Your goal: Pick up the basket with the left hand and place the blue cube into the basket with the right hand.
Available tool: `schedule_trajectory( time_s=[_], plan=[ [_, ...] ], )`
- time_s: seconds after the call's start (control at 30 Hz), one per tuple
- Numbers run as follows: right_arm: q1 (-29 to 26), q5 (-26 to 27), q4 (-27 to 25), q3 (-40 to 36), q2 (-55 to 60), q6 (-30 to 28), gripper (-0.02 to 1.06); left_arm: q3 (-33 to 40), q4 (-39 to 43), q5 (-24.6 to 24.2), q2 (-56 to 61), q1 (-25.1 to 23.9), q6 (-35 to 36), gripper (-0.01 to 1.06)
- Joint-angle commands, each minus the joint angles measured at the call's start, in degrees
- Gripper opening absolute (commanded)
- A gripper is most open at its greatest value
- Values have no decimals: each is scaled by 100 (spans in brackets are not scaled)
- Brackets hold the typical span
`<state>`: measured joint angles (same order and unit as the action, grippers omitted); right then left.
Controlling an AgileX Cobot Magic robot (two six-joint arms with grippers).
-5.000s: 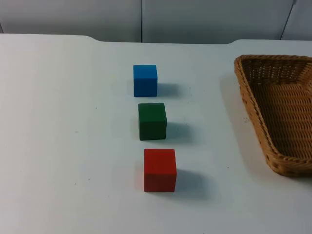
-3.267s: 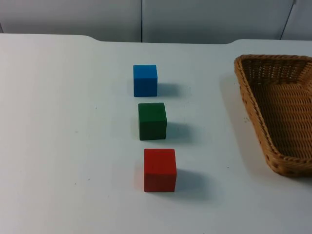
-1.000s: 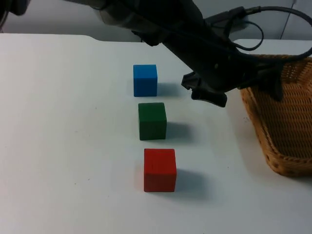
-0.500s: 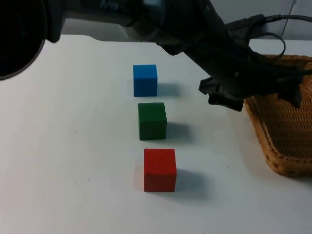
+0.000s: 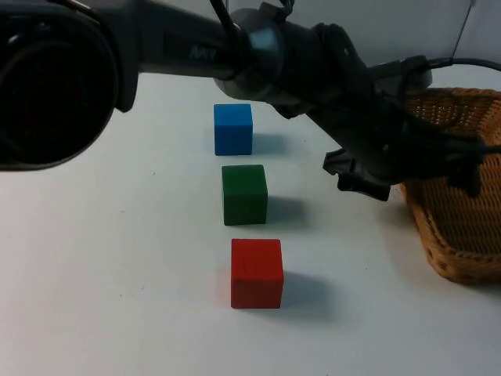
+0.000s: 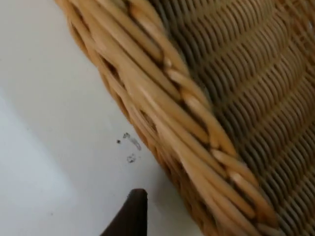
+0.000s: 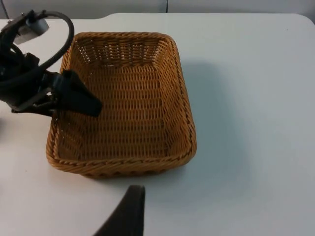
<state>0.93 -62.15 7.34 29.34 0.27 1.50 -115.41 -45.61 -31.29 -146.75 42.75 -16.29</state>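
Note:
The blue cube point(image 5: 233, 128) stands at the far end of a row, with a green cube point(image 5: 244, 194) and a red cube point(image 5: 257, 272) in front of it. The wicker basket point(image 5: 419, 223) rests on the table at the right. My left arm reaches across the table. Its left gripper point(image 5: 415, 178) is open and straddles the basket's left rim point(image 7: 55, 129), one finger point(image 7: 78, 98) inside and the other outside. The left wrist view looks closely at that woven rim point(image 6: 172, 93). My right gripper point(image 7: 127, 216) waits above the table, apart from the basket point(image 7: 184, 113).
The left arm's forearm point(image 5: 258, 55) passes just behind the blue cube. White table lies free left of the cubes and in front of the basket. The grey partition wall point(image 5: 391, 23) closes the back.
The left arm came in from the upper left, swung right past the cubes and lowered its open gripper over the basket's left rim. Cubes and basket have not moved.

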Motion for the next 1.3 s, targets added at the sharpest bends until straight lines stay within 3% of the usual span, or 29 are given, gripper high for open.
schedule_trajectory(
  time_s=[0.0,0.2,0.7,0.77,0.8,0.97,1.0,1.07,1.27],
  plan=[
    [-43,67,12,-25,-27,-2,104,-55,-10,98,7,38,40,95],
    [-43,67,12,-25,-27,-2,104,-55,-10,135,-55,38,186,79],
    [-43,67,12,-25,-27,-2,104,-55,-10,137,-149,38,232,76],
    [-43,67,12,-25,-27,-2,104,-55,-10,137,-149,38,232,64],
    [-43,67,12,-25,-27,-2,104,-55,-10,137,-149,38,232,64],
    [-43,67,12,-25,-27,-2,104,-55,-10,185,-149,38,222,15],
    [-43,67,12,-25,-27,-2,104,-55,-10,185,-149,38,222,15],
    [-43,67,12,-25,-27,-2,104,-55,-31,314,-149,38,258,0],
    [-43,67,12,-25,-27,-2,104,-79,-96,468,-149,38,791,0]
  ],
)
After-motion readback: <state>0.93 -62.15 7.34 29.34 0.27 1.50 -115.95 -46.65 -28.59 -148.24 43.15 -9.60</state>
